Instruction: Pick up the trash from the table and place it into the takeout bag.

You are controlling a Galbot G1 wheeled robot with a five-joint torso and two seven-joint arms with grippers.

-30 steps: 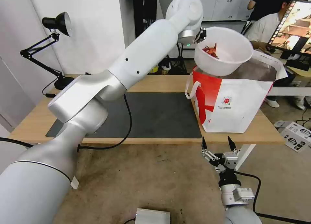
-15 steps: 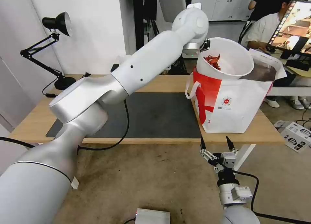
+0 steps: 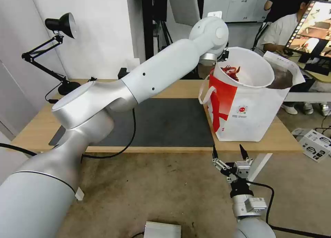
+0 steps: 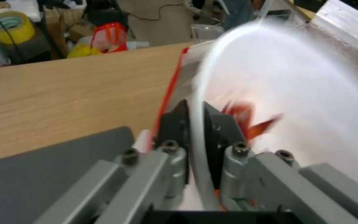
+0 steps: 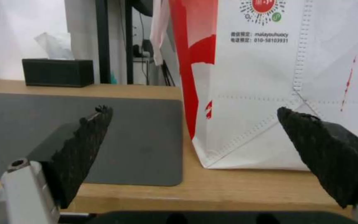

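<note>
White bowl (image 3: 246,71) rim between left claw's opening fingers, tilted into takeout bag (image 3: 248,110) mouth below; release under way. Right claw (image 3: 229,155) spread, idle below tabletop (image 3: 172,88) edge.

The left gripper (image 4: 193,124), now opening around the round white plastic bowl's (image 3: 246,67) rim, has lowered it toward six o'clock into the boxy white-and-red takeout bag (image 3: 246,112).

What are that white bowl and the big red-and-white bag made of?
The white bowl looks like thin, smooth plastic, judging by its slim rim. The takeout bag seems a matte, fabric-like sheet with visible stitched seams; its inside looks like dull silver foil.
</note>
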